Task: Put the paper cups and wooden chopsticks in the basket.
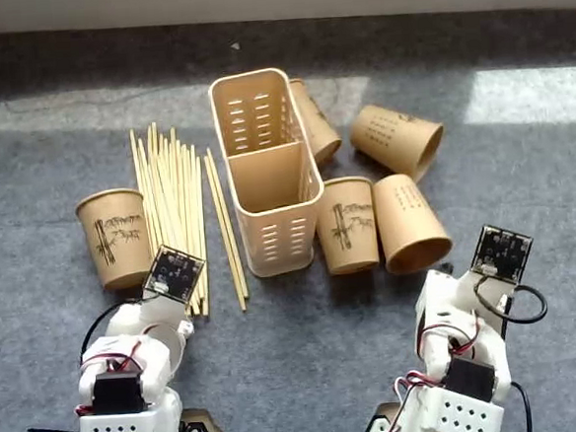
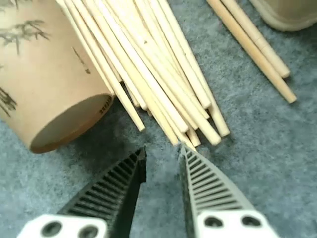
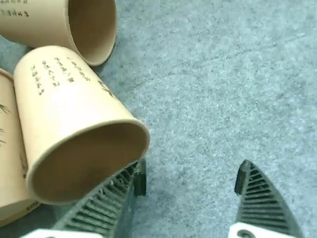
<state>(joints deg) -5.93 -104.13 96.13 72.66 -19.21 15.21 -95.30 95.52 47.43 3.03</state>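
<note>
A tan slotted basket (image 1: 265, 168) stands upright in the middle of the grey carpet. Several paper cups lie around it: one (image 1: 117, 238) to the left, the others to the right and behind, among them two (image 1: 348, 224) (image 1: 410, 225) side by side. A pile of wooden chopsticks (image 1: 174, 204) lies left of the basket. My left gripper (image 2: 163, 151) is open just short of the near ends of the chopsticks (image 2: 158, 74), beside the left cup (image 2: 49, 89). My right gripper (image 3: 191, 176) is open over bare carpet, one finger (image 3: 124, 193) close to the rim of a lying cup (image 3: 74, 129).
Two chopsticks (image 1: 224, 225) lie apart between the pile and the basket, whose corner (image 2: 292, 12) is near them. Another cup (image 3: 64, 22) lies farther out, mouth open sideways. Bare carpet stretches in front of the basket and right of the right arm (image 1: 489, 261).
</note>
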